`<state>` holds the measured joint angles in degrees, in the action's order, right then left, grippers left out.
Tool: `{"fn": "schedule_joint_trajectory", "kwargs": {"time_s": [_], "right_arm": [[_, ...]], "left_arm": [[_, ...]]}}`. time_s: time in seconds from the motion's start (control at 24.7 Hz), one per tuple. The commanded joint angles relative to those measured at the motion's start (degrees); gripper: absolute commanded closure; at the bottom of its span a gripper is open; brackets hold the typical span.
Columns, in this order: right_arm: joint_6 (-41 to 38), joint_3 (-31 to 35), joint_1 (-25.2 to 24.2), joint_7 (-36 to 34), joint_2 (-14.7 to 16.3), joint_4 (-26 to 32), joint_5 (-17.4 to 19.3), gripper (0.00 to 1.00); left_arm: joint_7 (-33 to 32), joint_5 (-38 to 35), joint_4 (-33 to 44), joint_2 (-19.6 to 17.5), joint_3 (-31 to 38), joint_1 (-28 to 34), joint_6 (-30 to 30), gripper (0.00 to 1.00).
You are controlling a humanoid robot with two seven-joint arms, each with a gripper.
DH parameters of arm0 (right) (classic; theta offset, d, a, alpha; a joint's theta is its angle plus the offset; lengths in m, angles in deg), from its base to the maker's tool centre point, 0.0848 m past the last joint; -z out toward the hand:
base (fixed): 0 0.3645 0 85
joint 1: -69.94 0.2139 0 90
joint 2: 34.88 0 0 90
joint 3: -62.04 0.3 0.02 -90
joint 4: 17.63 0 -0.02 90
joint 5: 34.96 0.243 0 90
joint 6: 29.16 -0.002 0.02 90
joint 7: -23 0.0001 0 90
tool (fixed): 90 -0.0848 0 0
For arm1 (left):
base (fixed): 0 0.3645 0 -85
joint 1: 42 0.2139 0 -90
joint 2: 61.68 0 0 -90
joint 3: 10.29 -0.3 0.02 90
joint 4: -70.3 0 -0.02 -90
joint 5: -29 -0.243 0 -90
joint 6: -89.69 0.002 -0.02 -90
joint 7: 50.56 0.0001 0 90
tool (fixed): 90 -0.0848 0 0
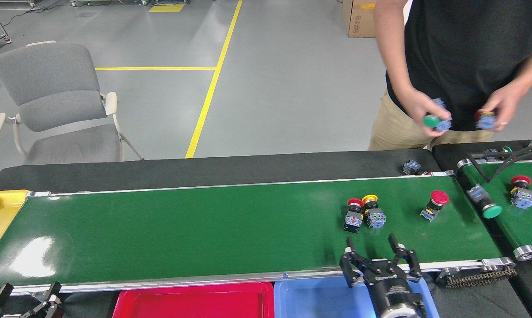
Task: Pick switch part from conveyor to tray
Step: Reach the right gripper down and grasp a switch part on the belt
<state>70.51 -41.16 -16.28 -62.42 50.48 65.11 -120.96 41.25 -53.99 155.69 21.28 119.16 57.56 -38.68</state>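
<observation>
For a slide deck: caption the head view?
Right gripper, jaws open, reaches over the conveyor toward two switch parts; blue tray waits below.

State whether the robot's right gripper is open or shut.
Open. The right gripper has its fingers spread apart above the conveyor, holding nothing.

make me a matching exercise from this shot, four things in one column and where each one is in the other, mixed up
Things:
1. red-capped and yellow-capped switch pair
2. green-capped switch
3. right pincer
4. red tray

Places:
A. below the conveyor's near rail, left of the blue tray
B. lying across the gap between the two belts
C. open above the conveyor's near edge
D. side by side on the conveyor, just beyond the right pincer

Pairs: 1-D, 2-B, 3-C, 4-A
</observation>
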Motion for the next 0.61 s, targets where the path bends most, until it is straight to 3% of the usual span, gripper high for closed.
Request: {"fn": "schedule_joint_trajectory", "kwargs": {"time_s": [0.0,0.24,0.36,0.49,0.57], "right_arm": [[4.6,-2.4,2.7,0.1,-0.6,-2.1,0.0,0.00],[7.0,-3.9,8.3,0.1,-2.8,-9.9,0.2,0.00],[9.0,-3.9,11.3,-0.1,-3.9,-13.0,0.4,0.06],[8.7,-4.2,12.5,-0.1,-3.7,-13.7,0.4,0.30],[8.2,-4.9,12.7,0.0,-3.3,-13.7,0.4,0.61]], "left_arm": [[0.1,0.0,0.6,-0.6,0.0,-0.3,-0.1,0.00],[0.1,0.0,0.5,-0.6,-1.4,-1.1,-0.1,0.00],[0.1,0.0,0.5,-0.6,-1.7,-1.2,-0.1,0.00],[0.1,0.0,0.6,-0.6,-1.7,-1.2,-0.2,0.00],[0.1,0.0,0.6,-0.6,-1.7,-1.1,-0.2,0.00]]}}
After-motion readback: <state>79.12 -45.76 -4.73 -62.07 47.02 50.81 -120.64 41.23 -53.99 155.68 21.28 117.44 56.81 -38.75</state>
